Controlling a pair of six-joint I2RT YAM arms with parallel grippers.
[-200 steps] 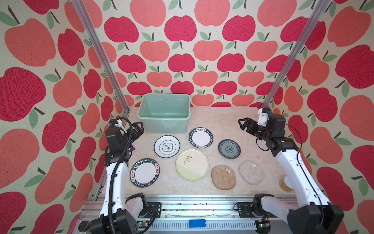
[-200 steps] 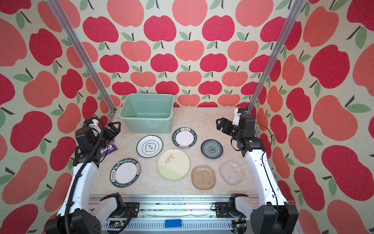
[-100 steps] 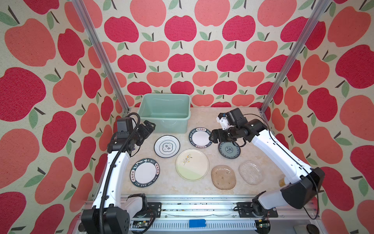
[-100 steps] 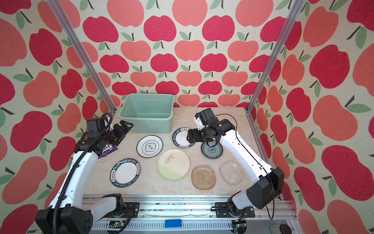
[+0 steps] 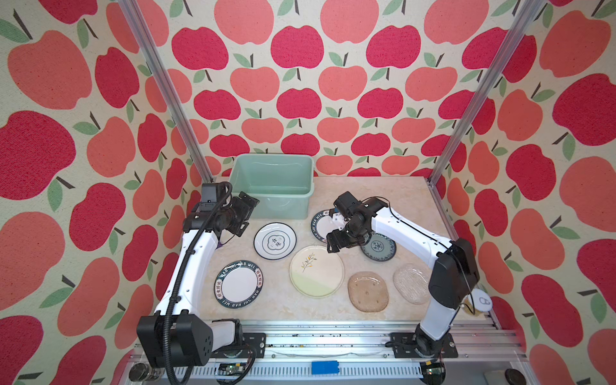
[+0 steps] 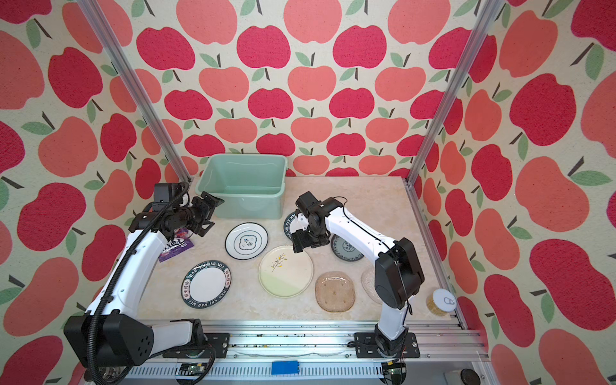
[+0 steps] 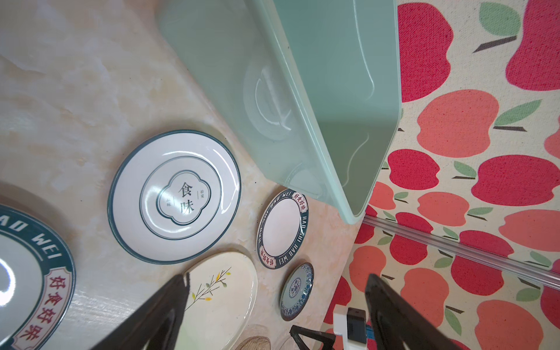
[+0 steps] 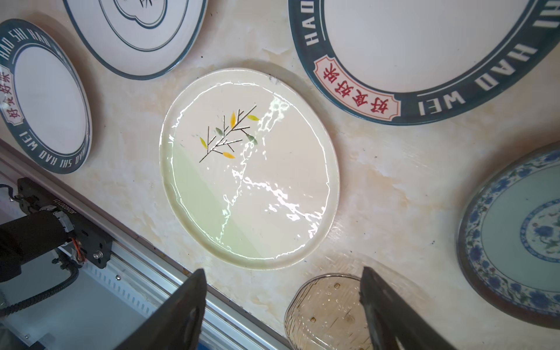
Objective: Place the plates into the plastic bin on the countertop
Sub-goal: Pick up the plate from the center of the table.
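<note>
so the mint-green rectangular plastic bin (image 5: 280, 208) sits at the back of the beige marble countertop (image 5: 383, 193), all seven shallow plates (image 5: 275, 240) flat before it, two rimmed "HAO SHI HAO WEI"; right gripper (image 5: 343, 245) has swung in over them, left gripper (image 5: 248, 215) has edged toward the bin, both jaws wide, nothing held.

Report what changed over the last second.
The right gripper swung in from the right edge to hover, open, by the leaf-sprig plate's far rim. The left gripper edged inward toward the emblem plate. Neither took anything; the plates and bin stayed put.
</note>
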